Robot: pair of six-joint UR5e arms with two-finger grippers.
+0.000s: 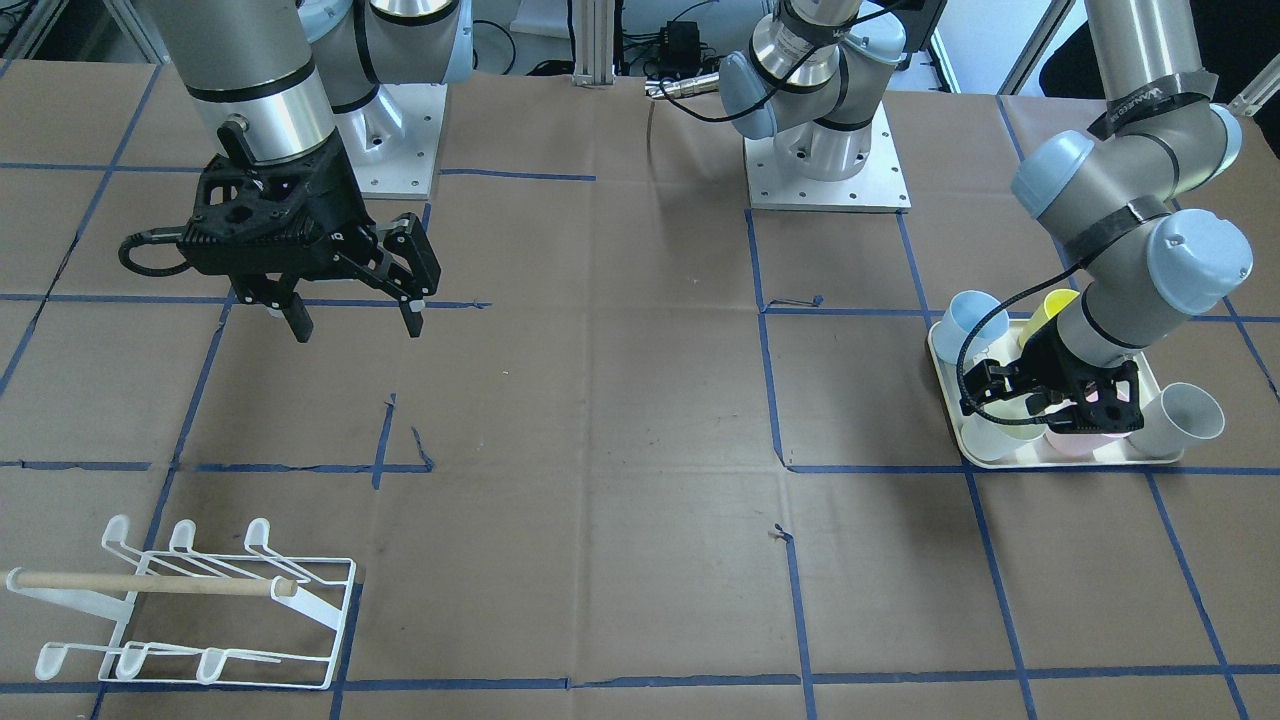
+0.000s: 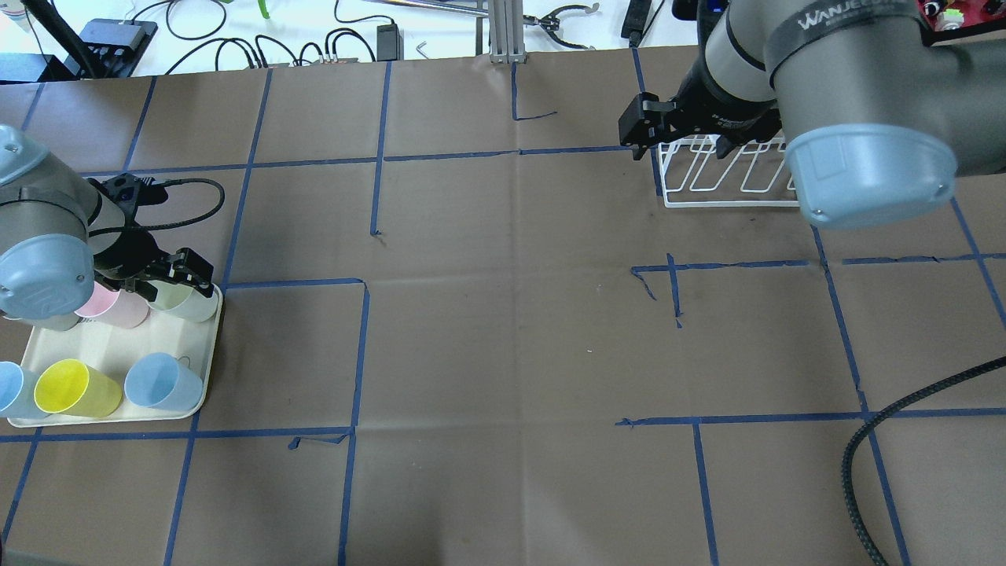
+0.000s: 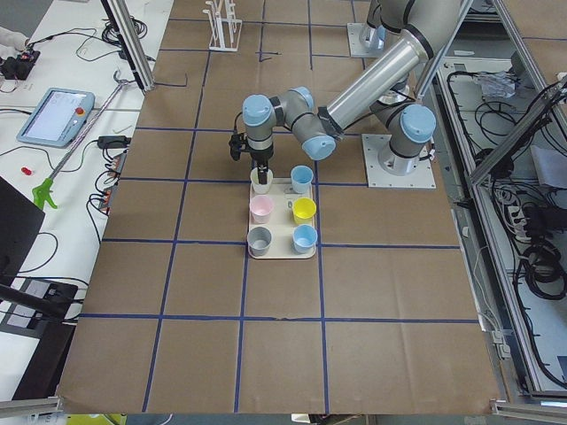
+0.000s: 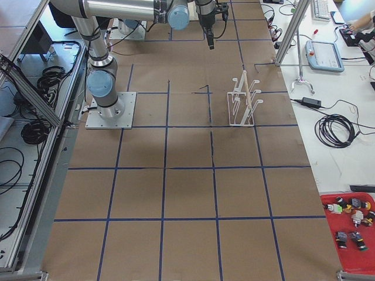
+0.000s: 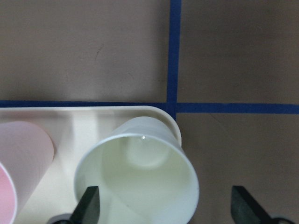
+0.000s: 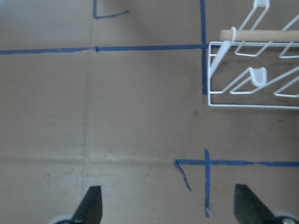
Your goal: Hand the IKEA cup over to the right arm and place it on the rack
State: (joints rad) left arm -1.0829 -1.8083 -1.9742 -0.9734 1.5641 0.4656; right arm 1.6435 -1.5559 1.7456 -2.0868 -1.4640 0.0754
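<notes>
Several plastic cups stand on a cream tray. My left gripper is open and low over the pale green cup at the tray's far corner. One finger is over the cup's mouth by its rim, and the other is outside the cup. In the overhead view the left gripper sits just above this cup. My right gripper is open and empty, held high above the table. It is near the white wire rack, which also shows in the right wrist view.
The other cups on the tray are pink, yellow, grey and light blue. Blue tape lines cross the brown table cover. The rack stands at the far right, partly under the right arm.
</notes>
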